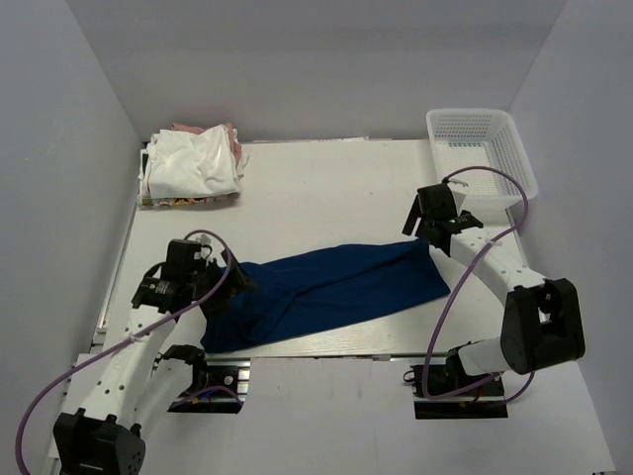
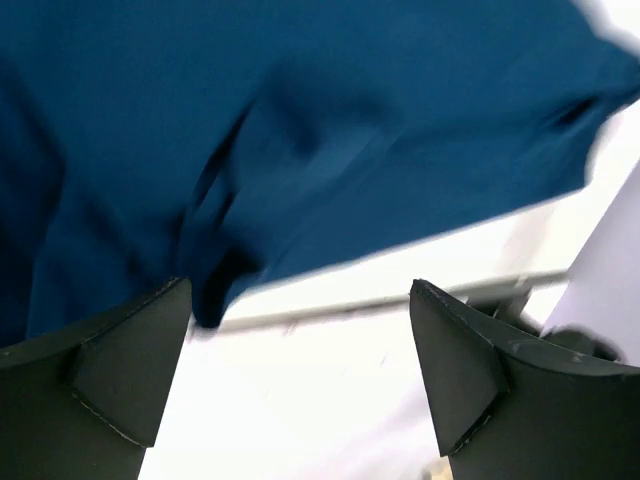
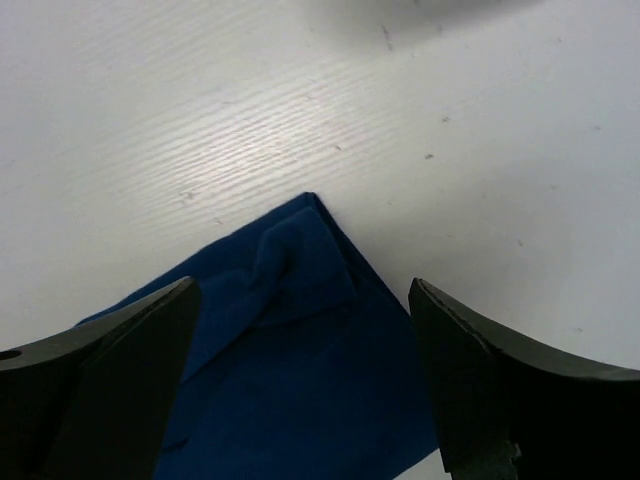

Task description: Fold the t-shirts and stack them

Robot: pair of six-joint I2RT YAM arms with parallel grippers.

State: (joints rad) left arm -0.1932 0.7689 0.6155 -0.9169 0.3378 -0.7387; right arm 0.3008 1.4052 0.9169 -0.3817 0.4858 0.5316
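Note:
A navy blue t-shirt [image 1: 326, 292] lies folded into a long band across the near middle of the table, print hidden. My left gripper [image 1: 237, 282] is open at its left end; in the left wrist view the blue cloth [image 2: 300, 130] lies beyond the open fingers [image 2: 120, 370], with bare table between them. My right gripper [image 1: 427, 237] is open just above the shirt's far right corner [image 3: 305, 300], nothing between its fingers [image 3: 480, 380]. A pile of white and pink shirts [image 1: 193, 163] sits at the far left.
A white plastic mesh basket [image 1: 480, 148] stands at the far right corner. The table's near edge [image 1: 326, 354] runs just below the navy shirt. Grey walls close in the left, back and right sides.

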